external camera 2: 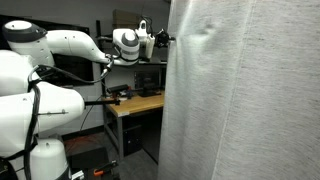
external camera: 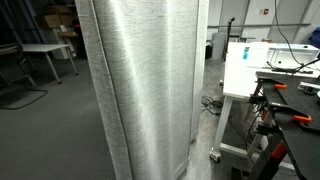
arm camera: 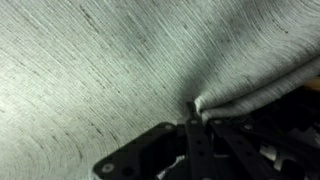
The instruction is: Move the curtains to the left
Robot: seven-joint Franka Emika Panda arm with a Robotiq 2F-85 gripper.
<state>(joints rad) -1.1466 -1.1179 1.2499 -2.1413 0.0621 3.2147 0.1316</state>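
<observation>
The curtains (external camera: 145, 85) are tall whitish-grey sheer fabric in vertical folds, filling the middle of one exterior view and the right half of the other exterior view (external camera 2: 245, 90). My white arm reaches from the left, and my gripper (external camera 2: 168, 40) meets the curtain's left edge at the top, where the fabric puckers. In the wrist view the curtain (arm camera: 100, 70) fills the frame, and my gripper (arm camera: 192, 108) is shut on a pinched fold of it, with fabric bunched to the right of the fingers.
A white wheeled table (external camera: 250, 75) with cables stands right of the curtain, and orange-handled clamps are on a black table in front of it. A wooden workbench (external camera 2: 135, 105) sits behind my arm. Desks and chairs (external camera: 40, 55) stand at the far left on a grey floor.
</observation>
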